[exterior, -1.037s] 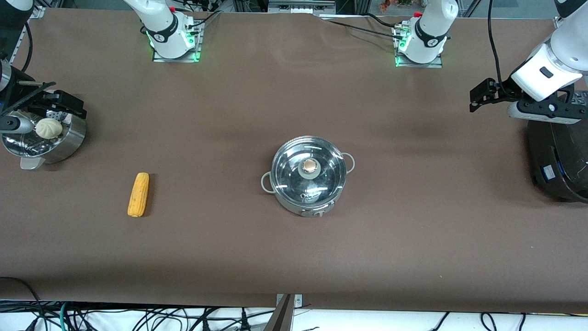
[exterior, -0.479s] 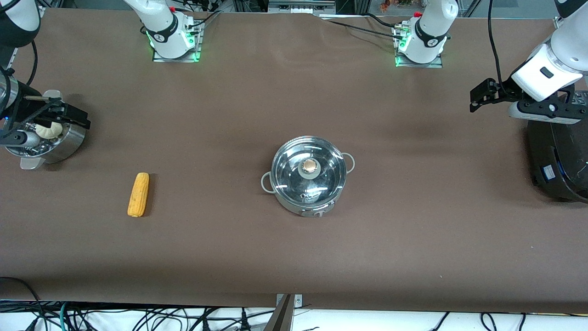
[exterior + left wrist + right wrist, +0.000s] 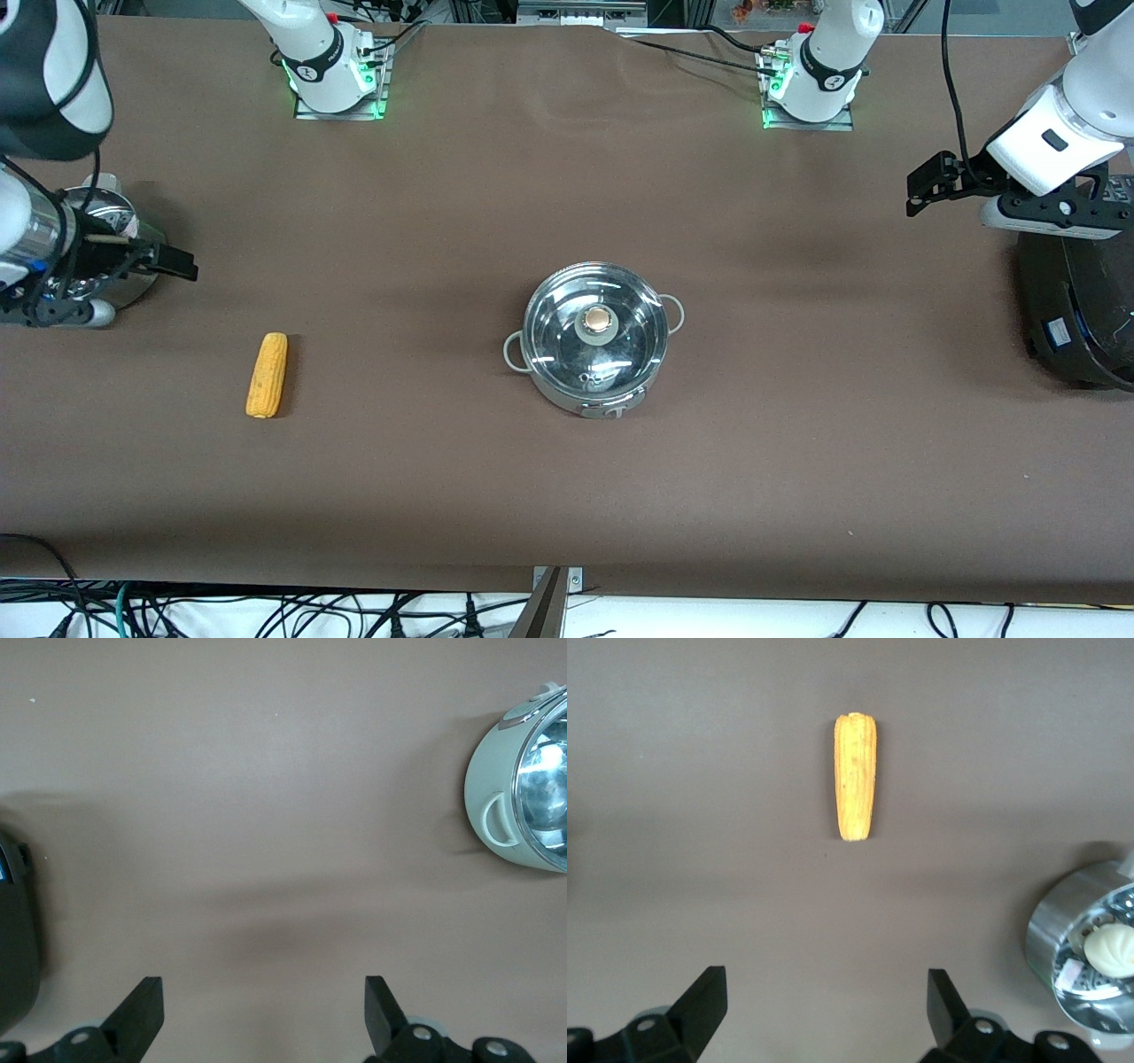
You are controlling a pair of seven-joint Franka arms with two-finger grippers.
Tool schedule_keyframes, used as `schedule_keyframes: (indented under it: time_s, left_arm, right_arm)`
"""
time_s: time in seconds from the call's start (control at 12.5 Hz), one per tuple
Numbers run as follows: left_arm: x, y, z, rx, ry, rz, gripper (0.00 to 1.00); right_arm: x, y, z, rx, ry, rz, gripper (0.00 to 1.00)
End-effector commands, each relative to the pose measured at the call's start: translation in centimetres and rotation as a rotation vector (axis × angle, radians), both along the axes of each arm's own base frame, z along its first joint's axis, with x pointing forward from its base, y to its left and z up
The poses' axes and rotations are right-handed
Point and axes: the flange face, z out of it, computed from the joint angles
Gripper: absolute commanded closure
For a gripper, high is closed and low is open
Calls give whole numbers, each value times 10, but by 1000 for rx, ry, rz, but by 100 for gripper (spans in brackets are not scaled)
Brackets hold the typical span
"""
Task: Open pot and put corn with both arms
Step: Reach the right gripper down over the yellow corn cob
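The steel pot [image 3: 595, 354] stands at the table's middle with its glass lid [image 3: 620, 332] on and the copper knob [image 3: 598, 317] on top. Part of it shows in the left wrist view [image 3: 532, 788]. The corn [image 3: 267, 374] lies on the table toward the right arm's end; it also shows in the right wrist view [image 3: 856, 775]. My right gripper [image 3: 62, 306] [image 3: 824, 985] is open and empty above the steamer pot's edge, apart from the corn. My left gripper [image 3: 1045, 213] is open and empty over bare table beside the black cooker.
The steel steamer pot [image 3: 133, 285] stands at the right arm's end, mostly hidden by the arm; the right wrist view shows it [image 3: 1063, 930] with the white bun [image 3: 1109, 948]. The large black cooker [image 3: 1076, 310] sits at the left arm's end.
My right arm has moved over the steamer pot toward the corn and now hides the bun in the front view. The left arm, pot and corn have not moved.
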Motion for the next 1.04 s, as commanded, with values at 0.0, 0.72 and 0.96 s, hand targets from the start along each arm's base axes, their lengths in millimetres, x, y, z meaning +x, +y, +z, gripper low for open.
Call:
schedule_keyframes:
  time_s: [0.0,0.72,0.96]
  left_arm:
    - [-3,2,2,31,-3,6,0]
    - [1,-41,-4,15,6,-65,0]
    - [29,-125,-6,-15,-10,-116,0]
  right_arm:
    - [30,-7,-54,24,2,7,0]
    - [68,-10,-203,30,-4,6,0]
    - [64,-22,-232,1,26,12,0]
